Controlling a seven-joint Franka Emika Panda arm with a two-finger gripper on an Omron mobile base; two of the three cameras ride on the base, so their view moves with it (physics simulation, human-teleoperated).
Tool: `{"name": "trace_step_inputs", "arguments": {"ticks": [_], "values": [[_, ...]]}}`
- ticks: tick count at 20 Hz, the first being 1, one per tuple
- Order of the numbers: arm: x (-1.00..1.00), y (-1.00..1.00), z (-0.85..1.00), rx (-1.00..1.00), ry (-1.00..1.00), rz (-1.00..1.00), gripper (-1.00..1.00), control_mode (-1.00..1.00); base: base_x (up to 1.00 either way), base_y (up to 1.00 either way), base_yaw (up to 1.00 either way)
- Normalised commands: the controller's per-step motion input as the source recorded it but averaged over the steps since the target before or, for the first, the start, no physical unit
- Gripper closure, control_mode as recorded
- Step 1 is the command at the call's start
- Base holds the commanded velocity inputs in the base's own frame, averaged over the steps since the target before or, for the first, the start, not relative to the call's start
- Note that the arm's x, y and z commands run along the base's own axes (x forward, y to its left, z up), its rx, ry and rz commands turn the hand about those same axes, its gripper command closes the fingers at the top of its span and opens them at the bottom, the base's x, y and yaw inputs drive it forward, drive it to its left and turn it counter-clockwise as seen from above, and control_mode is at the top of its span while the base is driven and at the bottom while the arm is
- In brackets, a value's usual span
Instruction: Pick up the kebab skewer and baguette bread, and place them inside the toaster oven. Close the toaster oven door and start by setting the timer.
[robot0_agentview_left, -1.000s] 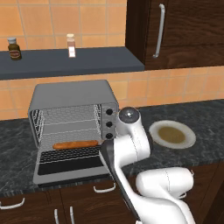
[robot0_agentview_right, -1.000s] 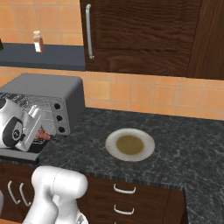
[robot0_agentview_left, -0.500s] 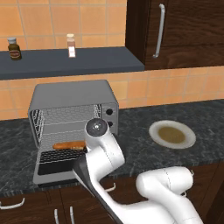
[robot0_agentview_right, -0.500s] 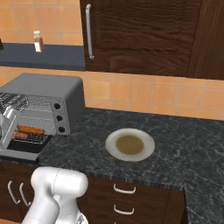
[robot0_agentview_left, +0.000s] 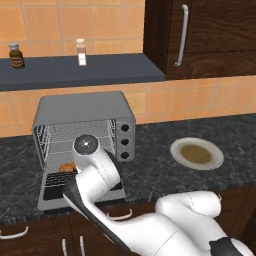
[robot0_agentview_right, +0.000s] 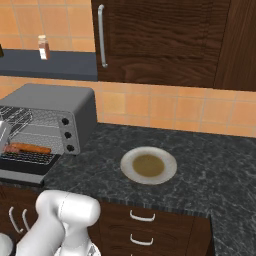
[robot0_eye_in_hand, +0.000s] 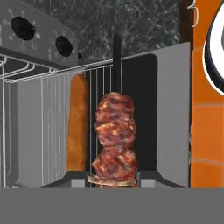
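Gripper (robot0_eye_in_hand: 113, 180) is clamped on the kebab skewer (robot0_eye_in_hand: 113, 142), fingertips pinching its near end in the hand view; chunky reddish-brown meat, dark stick poking out the far end. Baguette bread (robot0_eye_in_hand: 78, 127) lies just left of it on the wire rack (long, orange-brown, rounded ends). Left base view: toaster oven (robot0_agentview_left: 85, 117) on the counter, arm covering the lower right part of the opening, door (robot0_agentview_left: 55, 192) folded down. Right base view shows the baguette lying along the rack, plus a plate (robot0_agentview_right: 148, 165) well to the right.
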Motion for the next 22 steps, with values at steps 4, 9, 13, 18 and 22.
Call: {"name": "trace_step_inputs", "arguments": {"ticks": [4, 9, 13, 18, 22], "values": [[0.37, 0.10, -0.15, 0.00, 0.01, 0.09, 1.00, -1.00, 0.00, 0.00, 0.00], [0.31, 0.00, -0.23, 0.00, 0.00, 0.05, 1.00, -1.00, 0.00, 0.00, 0.00], [0.09, 0.00, -0.32, 0.00, 0.00, 0.01, 1.00, -1.00, 0.00, 0.00, 0.00], [0.02, -0.01, -0.17, 0.03, 0.00, 0.00, 1.00, -1.00, 0.00, 0.00, 0.00], [0.09, -0.03, -0.12, 0.04, 0.00, 0.00, 1.00, -1.00, 0.00, 0.00, 0.00]]}}
